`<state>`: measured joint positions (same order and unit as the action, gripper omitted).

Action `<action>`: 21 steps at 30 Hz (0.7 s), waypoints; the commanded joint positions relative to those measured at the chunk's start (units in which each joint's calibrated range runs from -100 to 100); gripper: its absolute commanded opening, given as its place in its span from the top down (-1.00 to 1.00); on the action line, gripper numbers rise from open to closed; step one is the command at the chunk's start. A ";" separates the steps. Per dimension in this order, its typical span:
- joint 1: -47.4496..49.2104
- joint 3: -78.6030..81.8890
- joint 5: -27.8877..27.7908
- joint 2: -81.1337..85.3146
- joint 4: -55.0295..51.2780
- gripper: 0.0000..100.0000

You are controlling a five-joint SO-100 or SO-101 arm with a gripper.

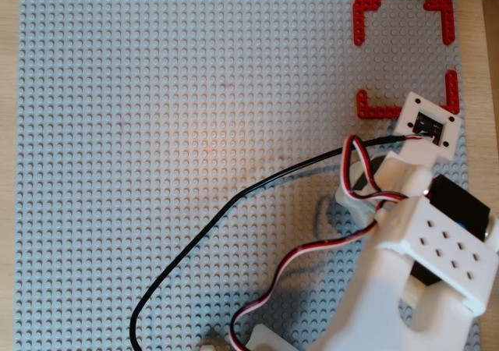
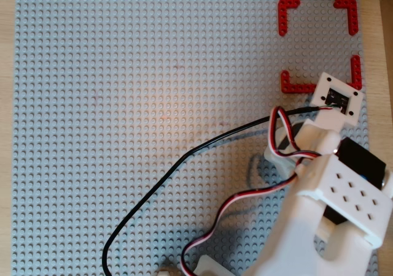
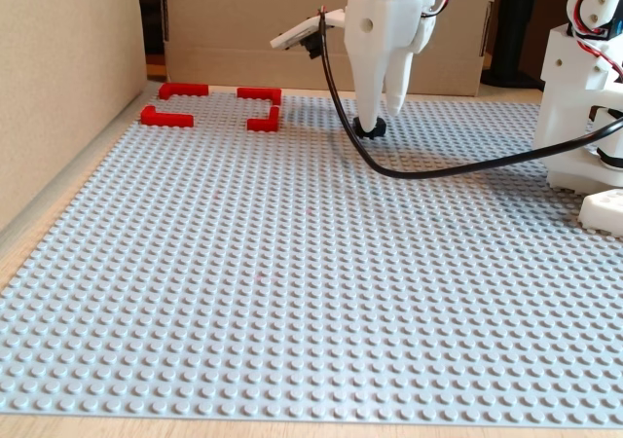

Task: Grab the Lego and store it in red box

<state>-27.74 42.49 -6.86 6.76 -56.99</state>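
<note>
The Lego [image 3: 371,127] is pinched at the gripper [image 3: 374,120] tips (hidden from overhead); it is best lifted clear of studs before the red box [image 3: 214,106].

Warm soft light, mild glare mid-baseplate [image 1: 210,132].

I see a pale grey studded baseplate [image 1: 156,171], its studs in an even grid. The red box [image 1: 366,12] is four bright red corner pieces. My arm [image 3: 384,29] is white; the Lego [image 3: 371,127] under the gripper [image 3: 375,117] is black. One cable [image 1: 234,203] is black, another red, white and black.
</note>
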 commanded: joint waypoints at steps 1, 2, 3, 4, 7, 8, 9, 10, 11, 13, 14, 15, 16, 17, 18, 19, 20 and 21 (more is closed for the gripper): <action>-0.36 -2.30 -0.07 0.10 -0.11 0.51; -0.29 -2.30 -0.12 0.10 -0.11 0.51; -0.07 -2.30 -0.12 0.10 0.06 0.52; 0.38 -2.30 -0.17 0.10 0.15 0.53; 2.09 -2.03 -0.17 0.10 0.33 0.59; 2.32 -2.03 -0.17 0.10 0.33 0.59; 2.32 -2.12 -0.17 0.10 0.33 0.59; 2.32 -2.21 -0.17 0.10 0.42 0.59; 2.39 -2.21 -0.22 0.10 0.42 0.59; 2.91 -2.21 -0.28 0.10 0.42 0.59; 3.36 -2.21 -0.28 0.10 0.42 0.59; 3.95 -2.12 -0.28 0.10 0.42 0.59; 4.48 -2.12 -0.28 0.10 0.42 0.59; 5.00 -2.12 -0.28 0.10 0.42 0.59; 5.37 -2.12 -0.33 0.10 0.42 0.59; 5.82 -2.12 -0.33 0.10 0.42 0.61; 6.11 -2.12 -0.33 0.10 0.42 0.63; 6.26 -2.12 -0.54 0.10 0.42 0.67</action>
<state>-22.57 42.49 -6.91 6.76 -56.99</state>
